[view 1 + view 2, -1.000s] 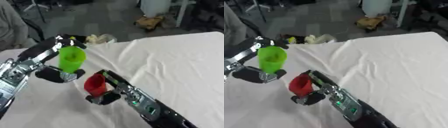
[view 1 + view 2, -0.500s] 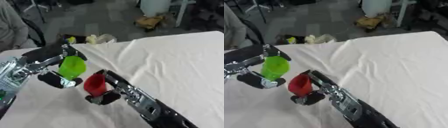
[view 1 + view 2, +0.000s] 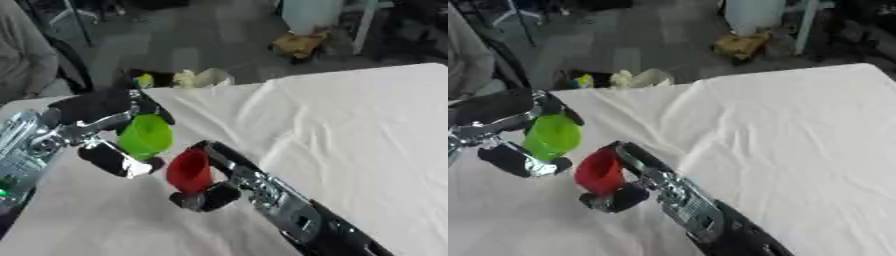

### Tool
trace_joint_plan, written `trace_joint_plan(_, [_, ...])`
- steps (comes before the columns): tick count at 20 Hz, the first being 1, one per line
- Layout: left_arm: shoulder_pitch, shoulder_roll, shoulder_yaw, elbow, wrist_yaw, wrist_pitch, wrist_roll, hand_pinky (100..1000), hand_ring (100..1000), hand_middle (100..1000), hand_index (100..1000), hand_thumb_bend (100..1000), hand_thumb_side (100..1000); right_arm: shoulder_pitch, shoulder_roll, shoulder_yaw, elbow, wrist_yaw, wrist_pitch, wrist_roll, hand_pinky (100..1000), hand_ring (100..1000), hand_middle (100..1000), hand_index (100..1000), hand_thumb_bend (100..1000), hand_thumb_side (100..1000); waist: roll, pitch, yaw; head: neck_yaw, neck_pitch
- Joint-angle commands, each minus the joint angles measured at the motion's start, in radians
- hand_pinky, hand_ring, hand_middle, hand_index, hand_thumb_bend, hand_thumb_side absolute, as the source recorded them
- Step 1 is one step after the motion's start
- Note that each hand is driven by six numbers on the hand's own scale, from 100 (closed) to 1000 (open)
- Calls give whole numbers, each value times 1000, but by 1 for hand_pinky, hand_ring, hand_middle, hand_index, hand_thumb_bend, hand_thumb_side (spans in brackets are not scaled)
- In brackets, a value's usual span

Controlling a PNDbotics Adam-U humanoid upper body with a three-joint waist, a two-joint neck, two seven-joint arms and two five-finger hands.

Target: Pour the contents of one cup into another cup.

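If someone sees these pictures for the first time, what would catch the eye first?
The two bright cups at lower left stand out against the white cloth: a green cup held in the left hand, tipped toward a red cup held in the right hand. The two cups are close together, side by side, the green one slightly higher.

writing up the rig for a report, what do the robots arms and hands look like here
Both arms are mostly black with silver metal sections. The left hand has black padded fingers joined by shiny silver links, on a silver forearm at the view's left edge. The right hand has black rounded fingers; its forearm is black with a silver plate along the top carrying small dark markings too blurred to read. No loose cables show.
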Motion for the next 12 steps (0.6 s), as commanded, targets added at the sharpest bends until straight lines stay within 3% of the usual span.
trace_joint_plan(1, [-31, 6, 11, -15, -25, -1, -13, 415, 226, 407, 784, 100, 324, -19, 6, -2, -23, -7, -1, 1, 438, 180, 109, 267, 100, 100, -1, -18, 0, 1, -2])
trace_joint_plan(12, [-70, -17, -1, -11, -118, -22, -102, 425, 180, 400, 783, 100, 330, -19, 10, 3, -25, -8, -1, 3, 439, 181, 106, 265, 100, 100, 1, -19, -3, 6, -1])
